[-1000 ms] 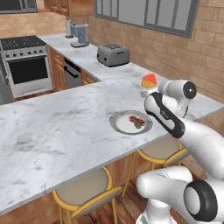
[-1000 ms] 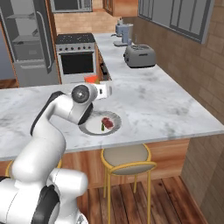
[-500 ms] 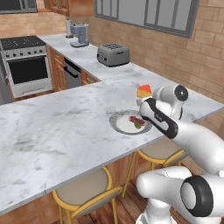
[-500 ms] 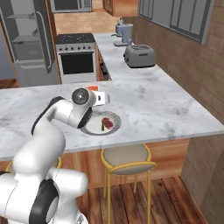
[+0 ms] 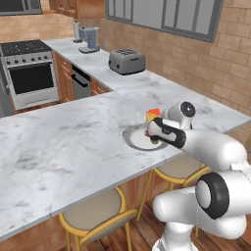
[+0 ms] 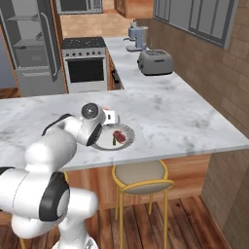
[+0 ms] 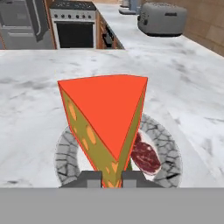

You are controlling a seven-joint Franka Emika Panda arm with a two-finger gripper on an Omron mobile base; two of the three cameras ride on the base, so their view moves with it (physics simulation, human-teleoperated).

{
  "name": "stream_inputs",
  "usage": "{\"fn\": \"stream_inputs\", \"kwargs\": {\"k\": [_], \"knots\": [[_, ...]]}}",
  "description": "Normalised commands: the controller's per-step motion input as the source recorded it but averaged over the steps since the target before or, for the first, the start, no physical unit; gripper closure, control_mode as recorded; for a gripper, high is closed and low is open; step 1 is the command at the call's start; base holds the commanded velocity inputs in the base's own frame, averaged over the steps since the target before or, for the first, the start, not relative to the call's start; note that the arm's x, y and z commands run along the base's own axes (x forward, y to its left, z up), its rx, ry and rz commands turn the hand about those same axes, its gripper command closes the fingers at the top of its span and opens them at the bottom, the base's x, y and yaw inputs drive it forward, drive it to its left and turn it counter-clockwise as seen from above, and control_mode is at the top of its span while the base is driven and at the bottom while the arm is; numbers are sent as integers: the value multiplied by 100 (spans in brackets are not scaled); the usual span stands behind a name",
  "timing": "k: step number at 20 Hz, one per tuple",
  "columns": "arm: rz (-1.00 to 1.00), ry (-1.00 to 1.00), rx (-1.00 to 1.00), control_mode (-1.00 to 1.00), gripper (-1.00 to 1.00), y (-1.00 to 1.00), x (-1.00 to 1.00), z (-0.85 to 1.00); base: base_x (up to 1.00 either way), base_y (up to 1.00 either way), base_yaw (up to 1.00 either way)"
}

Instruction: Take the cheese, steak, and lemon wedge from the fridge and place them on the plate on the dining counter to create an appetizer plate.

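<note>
The gripper [image 7: 111, 178] has its jaws closed on the cheese [image 7: 105, 127], holding it just above the plate [image 7: 168, 151] on the dining counter [image 5: 63, 142]. The steak [image 7: 146, 156] lies on the plate, beside the cheese's lower edge.

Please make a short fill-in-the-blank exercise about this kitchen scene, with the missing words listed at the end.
1. The gripper is shut on the ____.
2. The red slab already lying on the plate is the ____.
3. The plate rests on the marble ____.
4. The silver appliance on the far counter, past the plate, is a ____.

Missing words: cheese; steak; counter; toaster
</note>
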Motion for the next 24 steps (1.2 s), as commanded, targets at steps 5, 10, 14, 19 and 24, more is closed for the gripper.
{"fn": "stream_inputs", "kwargs": {"k": [5,10,14,19,24], "knots": [[0,13,0,-100,100,2,45,-65,0,0,0],[0,15,0,-100,100,3,51,-62,0,0,0],[0,16,0,-100,100,8,46,-60,0,0,0],[0,18,0,-100,100,11,51,-50,0,0,0],[0,17,0,-100,100,0,45,-47,0,0,0]]}}
